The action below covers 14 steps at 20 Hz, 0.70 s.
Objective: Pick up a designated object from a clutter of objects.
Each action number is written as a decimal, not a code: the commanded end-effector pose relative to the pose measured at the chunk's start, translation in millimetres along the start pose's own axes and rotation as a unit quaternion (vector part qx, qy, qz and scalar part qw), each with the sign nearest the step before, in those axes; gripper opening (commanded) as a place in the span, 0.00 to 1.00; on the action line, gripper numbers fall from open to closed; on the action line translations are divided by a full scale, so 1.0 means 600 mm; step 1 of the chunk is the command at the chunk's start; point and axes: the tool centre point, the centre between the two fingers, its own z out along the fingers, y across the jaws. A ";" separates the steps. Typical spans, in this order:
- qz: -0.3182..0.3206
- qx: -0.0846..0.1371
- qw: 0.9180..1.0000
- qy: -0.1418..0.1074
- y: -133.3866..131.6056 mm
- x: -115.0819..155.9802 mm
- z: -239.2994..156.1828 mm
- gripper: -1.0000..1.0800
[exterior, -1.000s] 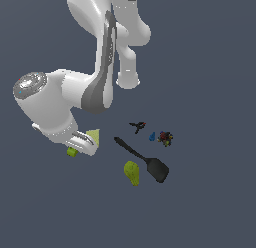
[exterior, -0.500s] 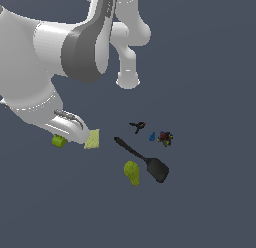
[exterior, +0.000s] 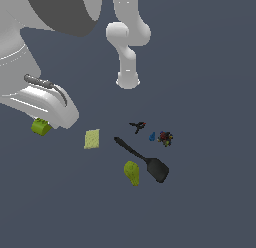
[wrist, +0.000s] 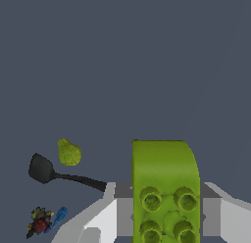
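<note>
Lime-green toy brick (wrist: 164,188): filling the wrist view's foreground, studs facing the camera, its long axis running straight away from the wrist between the fingers (wrist: 219,215), which are pinching it from both sides, opened just to the brick's width. In the exterior view the brick (exterior: 40,127) is showing only as a green end poking out beneath the white gripper (exterior: 42,123) at the exterior view's left, well apart from the rest of the clutter. Pale green flat square (exterior: 92,139): lying on the grey counter (exterior: 210,92) nearest the gripper. Yellow-green lump (exterior: 132,173): sitting just beside the blade of the black spatula (exterior: 142,159), whose handle is slanting toward the square. Beyond: tiny black clamp (exterior: 137,125), blue bit (exterior: 152,136) and dark multicoloured piece (exterior: 165,138), the last two almost touching.
</note>
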 end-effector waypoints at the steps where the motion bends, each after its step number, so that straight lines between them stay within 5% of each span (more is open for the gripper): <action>1: 0.000 0.000 1.000 -0.001 -0.003 0.005 -0.029 0.00; 14: 0.000 0.000 1.000 -0.001 -0.011 0.020 -0.099 0.00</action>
